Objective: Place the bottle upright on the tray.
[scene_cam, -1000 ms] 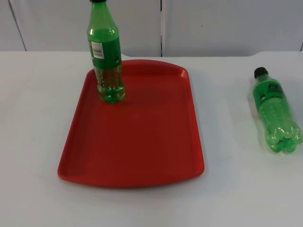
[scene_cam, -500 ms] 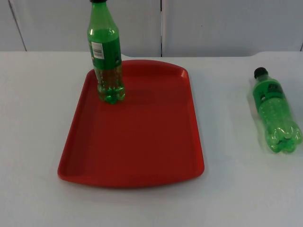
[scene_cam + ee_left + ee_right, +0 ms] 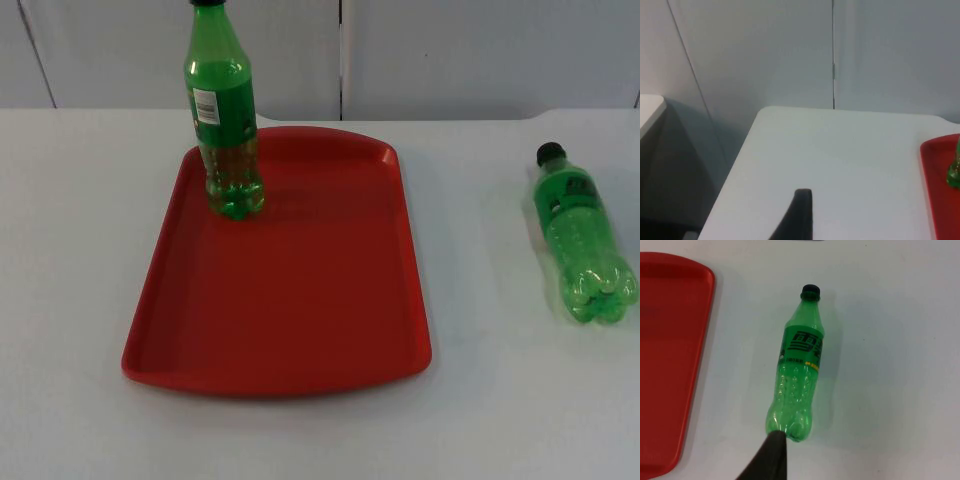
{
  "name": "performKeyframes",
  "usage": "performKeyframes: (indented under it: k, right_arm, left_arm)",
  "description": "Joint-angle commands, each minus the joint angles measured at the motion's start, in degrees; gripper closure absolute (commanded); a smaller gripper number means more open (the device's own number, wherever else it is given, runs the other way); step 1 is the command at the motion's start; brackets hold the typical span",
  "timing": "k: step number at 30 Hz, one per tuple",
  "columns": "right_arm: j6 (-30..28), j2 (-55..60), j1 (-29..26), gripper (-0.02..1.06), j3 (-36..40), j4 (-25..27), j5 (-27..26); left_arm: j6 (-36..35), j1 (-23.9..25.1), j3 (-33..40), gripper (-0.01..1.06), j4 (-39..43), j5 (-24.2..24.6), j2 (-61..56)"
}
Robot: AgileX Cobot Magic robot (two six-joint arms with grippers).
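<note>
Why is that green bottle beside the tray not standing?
The green bottle lies on its side on the white table, right of the red tray, black cap on.

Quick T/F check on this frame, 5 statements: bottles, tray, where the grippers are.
1. A green bottle stands upright on the red tray. True.
2. The second bottle also stands upright. False: it lies on its side on the white table, off the tray, on the right arm's side.
3. The lying bottle has a black cap. True.
4. The right gripper grips the lying bottle. False: its fingertip shows just by the bottle's base, in the right wrist view; a grip cannot be made out.
5. The left gripper is above the tray. False: it hangs over bare table, with the tray's edge off to one side.
</note>
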Motion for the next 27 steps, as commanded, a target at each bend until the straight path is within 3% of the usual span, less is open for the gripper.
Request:
performKeyframes:
  k: [1, 18, 27]
  right_arm:
    - [-0.84, -0.15, -0.23, 0.0, -0.02, -0.09, 0.25]
    - [-0.84, -0.15, -0.23, 0.0, -0.02, -0.09, 0.25]
    - [-0.84, -0.15, -0.23, 0.0, -0.02, 0.08, 0.23]
  left_arm:
    - [-0.51, -0.23, 0.29, 0.2, 0.4, 1.7, -2.12]
    - [-0.51, -0.23, 0.51, 0.2, 0.72, 9.24, -9.78]
    - [-0.51, -0.23, 5.84, 0.2, 0.27, 9.39, -9.91]
